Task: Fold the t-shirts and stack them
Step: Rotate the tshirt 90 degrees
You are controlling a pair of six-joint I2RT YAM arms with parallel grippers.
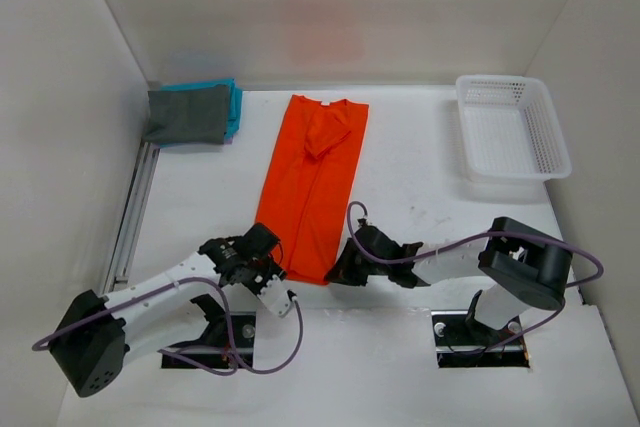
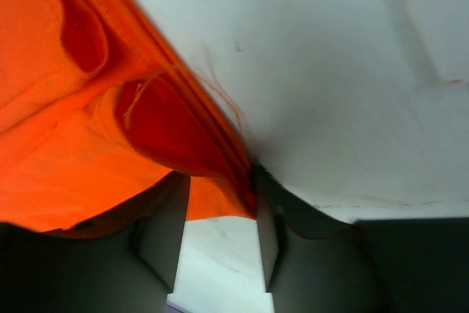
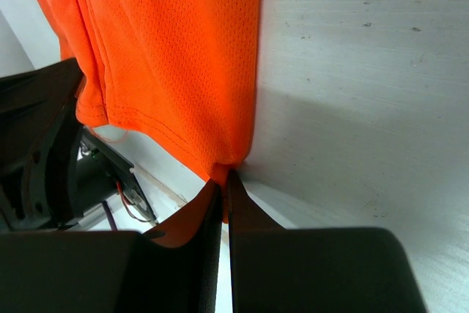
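A bright orange t-shirt (image 1: 315,187) lies folded into a long strip down the middle of the table. My left gripper (image 1: 272,259) is at its near left corner. In the left wrist view the jaws (image 2: 220,181) stand apart, with the shirt's hem (image 2: 88,144) lying between the fingertips and against the right finger. My right gripper (image 1: 340,269) is at the near right corner. Its fingers (image 3: 226,181) are pinched shut on the orange hem (image 3: 168,49). At the back left, a folded dark grey t-shirt (image 1: 187,115) rests on a teal one (image 1: 232,97).
A white mesh basket (image 1: 500,81) stands at the back right. A metal rail (image 1: 135,212) runs along the table's left edge beside the wall. Walls close in the back and both sides. Both arm bases sit at the near edge.
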